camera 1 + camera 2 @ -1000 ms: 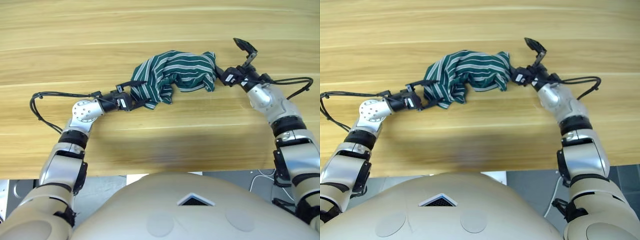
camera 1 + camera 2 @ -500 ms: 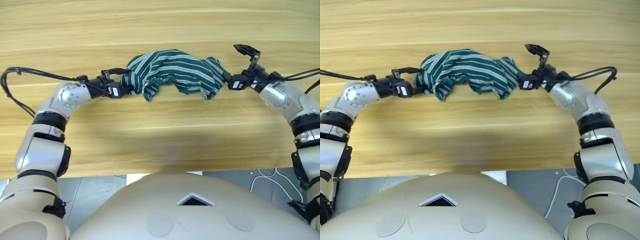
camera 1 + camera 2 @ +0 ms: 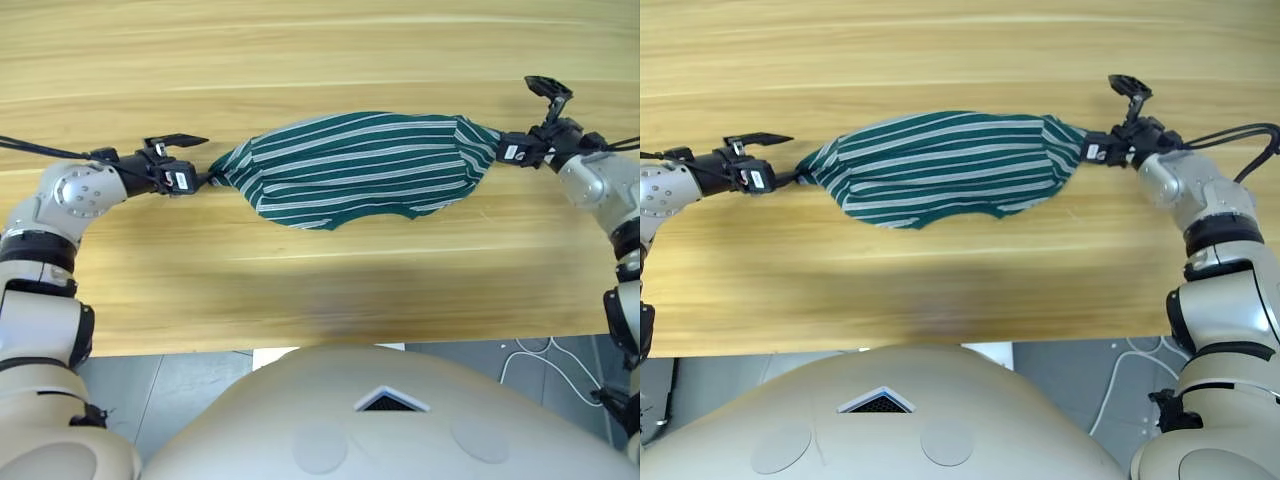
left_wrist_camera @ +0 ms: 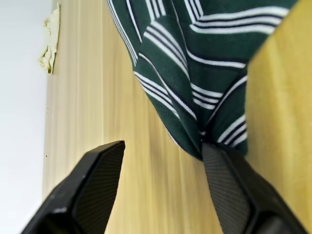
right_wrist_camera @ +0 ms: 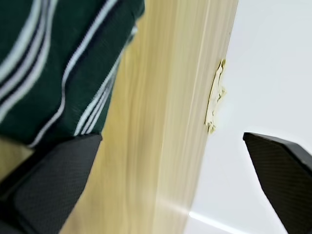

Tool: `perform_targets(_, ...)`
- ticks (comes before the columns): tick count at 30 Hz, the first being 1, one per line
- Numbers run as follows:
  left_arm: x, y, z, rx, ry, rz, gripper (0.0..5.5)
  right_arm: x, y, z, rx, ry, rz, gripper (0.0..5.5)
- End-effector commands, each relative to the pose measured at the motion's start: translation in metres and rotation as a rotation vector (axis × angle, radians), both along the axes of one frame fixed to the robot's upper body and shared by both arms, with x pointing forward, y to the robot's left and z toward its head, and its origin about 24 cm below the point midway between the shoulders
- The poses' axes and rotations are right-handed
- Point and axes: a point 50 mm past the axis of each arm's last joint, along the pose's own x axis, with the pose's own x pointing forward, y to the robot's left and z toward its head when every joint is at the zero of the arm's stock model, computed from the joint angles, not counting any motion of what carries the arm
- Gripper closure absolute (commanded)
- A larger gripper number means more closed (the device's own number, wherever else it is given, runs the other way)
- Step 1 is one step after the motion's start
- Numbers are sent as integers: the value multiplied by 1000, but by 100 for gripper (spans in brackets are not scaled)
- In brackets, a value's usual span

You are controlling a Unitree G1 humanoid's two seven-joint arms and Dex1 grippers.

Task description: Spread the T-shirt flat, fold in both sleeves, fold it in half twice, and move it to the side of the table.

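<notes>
T-shirt (image 3: 360, 165) green, white-striped, crescent-shaped; stretched over pale wood-grain table (image 3: 300, 50).

Stretched T-shirt (image 3: 355, 165) blocks the middle of the table (image 3: 320, 50), open wood around it

dark green T-shirt (image 3: 360, 165) with white stripes, light wood-grain table (image 3: 300, 50)
</notes>
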Motion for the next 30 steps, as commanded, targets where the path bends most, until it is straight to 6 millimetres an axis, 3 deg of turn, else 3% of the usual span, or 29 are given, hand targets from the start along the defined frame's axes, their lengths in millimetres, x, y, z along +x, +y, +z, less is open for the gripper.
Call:
perform_targets(1,7,11,16,-23,-83,59,261,-12,7,15,147,-1,98,14)
perform_targets(6,13,30,51,-90,-246,139,261,-28,11,50,376,-93,193,14)
perform_targets(9,3,19,87,-313,-361,30,261,-45,28,82,561,-197,319,14)
perform_targets(11,-23,-7,95,-443,-308,-151,261,-63,40,89,621,-156,409,14)
perform_targets(12,-35,-19,89,-463,-244,-224,261,-71,46,85,622,-98,447,14)
perform_targets(15,-72,-55,45,-377,3,-406,261,-97,72,59,538,105,554,14)
perform_targets(19,-86,-75,11,-281,148,-456,261,-114,73,32,378,319,574,14)
perform_targets(22,-86,-81,-7,-191,199,-437,261,-118,65,11,248,457,503,14)
perform_targets(25,-72,-77,-23,-64,174,-361,261,-111,53,-6,129,513,368,14)
perform_targets(30,-68,-79,-18,-18,142,-365,261,-104,37,-23,0,541,234,14)
